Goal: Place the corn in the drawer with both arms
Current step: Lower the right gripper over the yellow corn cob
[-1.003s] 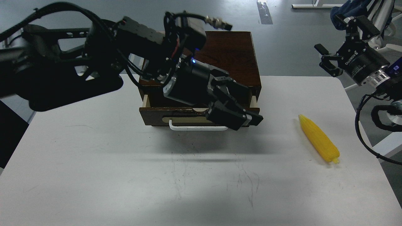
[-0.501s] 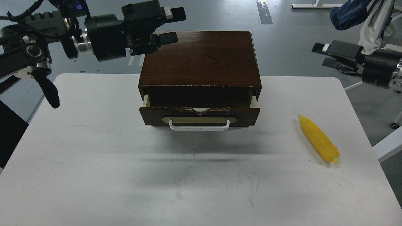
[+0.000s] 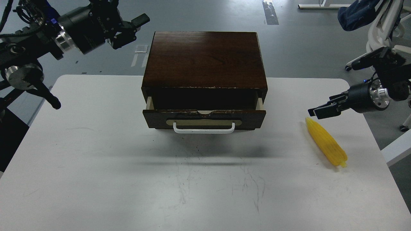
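The robot's right black two-finger gripper (image 3: 316, 112) hangs low at the right edge of the white counter (image 3: 128, 179), its jaws wide open and empty, tips just above and beside the pointed end of the bright yellow ribbed corn cob (image 3: 326, 141). Half a second earlier this gripper was higher up, level with the box top, well away from the corn. The left black gripper (image 3: 130, 27) sits high at the upper left, beyond the counter, jaws apart and empty; it has drawn back leftward from the dark brown wooden box cabinet (image 3: 205, 59). The dark brown drawer (image 3: 204, 118) with its white bar handle (image 3: 204, 127) stands partly pulled out, unchanged. The counter is scuffed with faint marks; behind it lies a grey floor. The corn lies slanted near the counter's right edge, well apart from the drawer.
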You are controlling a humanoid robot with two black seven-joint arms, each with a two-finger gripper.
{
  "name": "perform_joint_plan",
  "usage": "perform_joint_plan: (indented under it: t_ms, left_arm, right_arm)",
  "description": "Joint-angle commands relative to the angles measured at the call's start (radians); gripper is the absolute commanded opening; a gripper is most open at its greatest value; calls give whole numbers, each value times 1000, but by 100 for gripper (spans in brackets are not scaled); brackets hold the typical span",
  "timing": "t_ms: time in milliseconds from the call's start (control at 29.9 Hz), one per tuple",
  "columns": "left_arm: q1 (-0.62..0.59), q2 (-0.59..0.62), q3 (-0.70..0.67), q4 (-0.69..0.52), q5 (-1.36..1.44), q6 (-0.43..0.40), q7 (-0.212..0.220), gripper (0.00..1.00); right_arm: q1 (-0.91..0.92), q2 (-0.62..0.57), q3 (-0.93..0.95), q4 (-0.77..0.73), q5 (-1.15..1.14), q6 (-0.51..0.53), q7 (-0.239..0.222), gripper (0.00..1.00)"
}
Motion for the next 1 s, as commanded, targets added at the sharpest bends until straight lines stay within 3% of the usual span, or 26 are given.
perform_joint_plan:
  t_ms: [0,368,969]
  left_arm:
    - [0,-2,0,0,0,0,0,99]
    - [0,1,0,-1,0,0,0,99]
    - [-2,7,-12,-9,3,0,0,99]
  right_arm:
    - [-1,38,-44,-8,-6,0,1,100]
    - [45,116,-163,-32,-62,0,20,99]
    - [48,92,-174,-40,-63,0,20,98]
